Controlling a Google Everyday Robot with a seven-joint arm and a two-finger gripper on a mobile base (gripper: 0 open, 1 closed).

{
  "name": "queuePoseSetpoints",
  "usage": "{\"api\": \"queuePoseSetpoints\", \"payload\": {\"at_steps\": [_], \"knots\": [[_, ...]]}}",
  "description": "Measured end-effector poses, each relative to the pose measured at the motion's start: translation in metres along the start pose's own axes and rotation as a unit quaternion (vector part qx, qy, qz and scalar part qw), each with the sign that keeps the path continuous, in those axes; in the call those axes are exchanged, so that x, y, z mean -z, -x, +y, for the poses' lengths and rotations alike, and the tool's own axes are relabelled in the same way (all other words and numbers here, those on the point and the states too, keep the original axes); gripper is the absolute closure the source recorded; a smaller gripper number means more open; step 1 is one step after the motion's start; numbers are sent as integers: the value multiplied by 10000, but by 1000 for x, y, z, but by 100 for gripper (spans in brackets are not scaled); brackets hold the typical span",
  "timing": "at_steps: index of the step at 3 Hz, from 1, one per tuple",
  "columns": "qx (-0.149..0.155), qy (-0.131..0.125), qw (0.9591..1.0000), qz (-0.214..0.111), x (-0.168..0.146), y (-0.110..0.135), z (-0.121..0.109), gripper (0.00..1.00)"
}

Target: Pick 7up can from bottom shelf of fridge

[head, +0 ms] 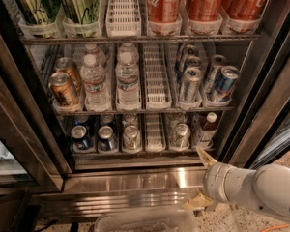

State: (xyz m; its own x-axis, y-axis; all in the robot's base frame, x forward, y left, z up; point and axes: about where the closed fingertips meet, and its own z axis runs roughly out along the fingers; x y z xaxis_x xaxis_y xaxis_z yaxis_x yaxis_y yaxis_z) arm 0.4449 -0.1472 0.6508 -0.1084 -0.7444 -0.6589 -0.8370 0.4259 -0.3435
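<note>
I am holding the pincer [201, 180] low at the 5 o'clock corner of the view, just outside the fridge [261, 81] and in front of its steel ledge [135, 180]. Its two fingers [205, 157] are standing wide apart, one above the other, and they are gripping nothing.

The 7up can [181, 135] is standing upright at the front of the bottom shelf [154, 152], at roughly 11 o'clock from the pincer and clear of it. A brown bottle [206, 129] is standing just beside it at its 3 o'clock, and a bare white lane [154, 132] is lying at its 9 o'clock. Past that lane a second silver-topped can [131, 137] is sitting, then two blue cans [80, 137] (none of those are mine to take).

I am treating this as the approach, with the grasp not yet begun. To do it well, I am planning to lift the wrist over the ledge first, then go in level toward 11 o'clock, so that the fingers are straddling the can's body below its rim. The tight side is the bottle, so I am favouring the free lane at 9 o'clock for the spare finger room. I am also expecting the thin wall to dent and the can to skid on the plastic lane, so I am meaning to close gently and squarely before drawing it straight out.
</note>
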Motion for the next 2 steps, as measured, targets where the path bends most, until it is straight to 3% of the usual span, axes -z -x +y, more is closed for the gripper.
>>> {"api": "queuePoseSetpoints", "payload": {"at_steps": [1,2], "knots": [[11,-20,10000,-19,-1,1,0,0],[-71,-215,9996,-146,-2,2,-2,0]]}}
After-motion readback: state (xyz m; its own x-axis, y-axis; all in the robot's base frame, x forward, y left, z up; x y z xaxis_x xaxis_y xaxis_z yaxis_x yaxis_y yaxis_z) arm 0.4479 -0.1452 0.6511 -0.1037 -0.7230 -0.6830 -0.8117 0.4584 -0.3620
